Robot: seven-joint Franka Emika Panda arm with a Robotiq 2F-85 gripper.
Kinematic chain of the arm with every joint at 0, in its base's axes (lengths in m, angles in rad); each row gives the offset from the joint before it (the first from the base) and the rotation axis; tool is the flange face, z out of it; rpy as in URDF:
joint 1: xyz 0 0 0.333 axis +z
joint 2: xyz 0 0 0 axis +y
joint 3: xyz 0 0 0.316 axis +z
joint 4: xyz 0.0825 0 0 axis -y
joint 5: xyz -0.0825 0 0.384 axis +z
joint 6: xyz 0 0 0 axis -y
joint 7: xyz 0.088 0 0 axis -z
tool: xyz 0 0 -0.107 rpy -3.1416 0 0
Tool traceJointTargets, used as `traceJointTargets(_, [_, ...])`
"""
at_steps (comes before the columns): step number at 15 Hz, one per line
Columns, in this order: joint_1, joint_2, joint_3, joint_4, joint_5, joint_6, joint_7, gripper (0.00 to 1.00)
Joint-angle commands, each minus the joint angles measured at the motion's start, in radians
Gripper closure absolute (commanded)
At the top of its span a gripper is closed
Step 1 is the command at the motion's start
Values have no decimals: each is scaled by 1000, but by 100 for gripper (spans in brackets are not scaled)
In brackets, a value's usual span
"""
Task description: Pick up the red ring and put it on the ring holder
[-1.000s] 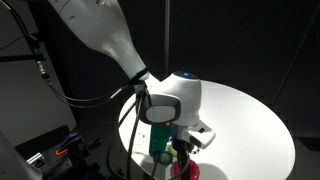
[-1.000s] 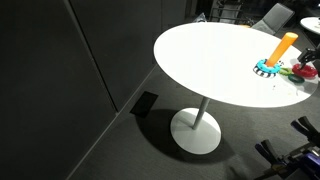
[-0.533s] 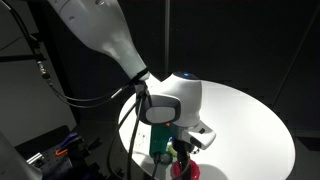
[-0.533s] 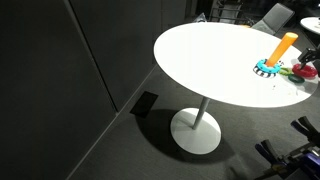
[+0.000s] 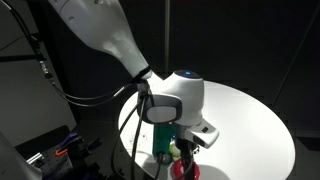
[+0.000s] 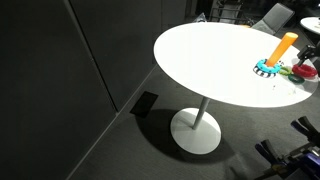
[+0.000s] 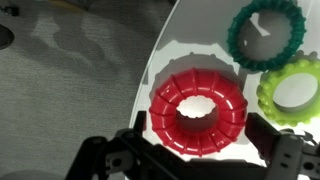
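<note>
Three rings lie near the bench [image 7: 190, 55] edge in the wrist view: the red ring [image 7: 197, 139] at the frame's centre, a dark green ring [image 7: 240, 42] and a light green ring [image 7: 270, 96] at its upper right. My claw [image 7: 198, 132] is open, one side at each flank of the red ring.

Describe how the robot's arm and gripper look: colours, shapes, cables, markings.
The glossy white robot arm is built of smooth, rounded shell segments. Its bulbous white wrist housing carries a dark grey square panel. Thin black cables loop loosely beside the arm toward the wrist. The matte black gripper has two blocky dark jaws with visible linkage parts. No readable markings show.
</note>
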Motion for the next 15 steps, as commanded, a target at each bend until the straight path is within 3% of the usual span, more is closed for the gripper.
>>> traceJointTargets(1, [-21, -3, 27, 21, 28, 3, -35, 0])
traceJointTargets(15, [-20, 33, 69, 35, 33, 9, -49, 0])
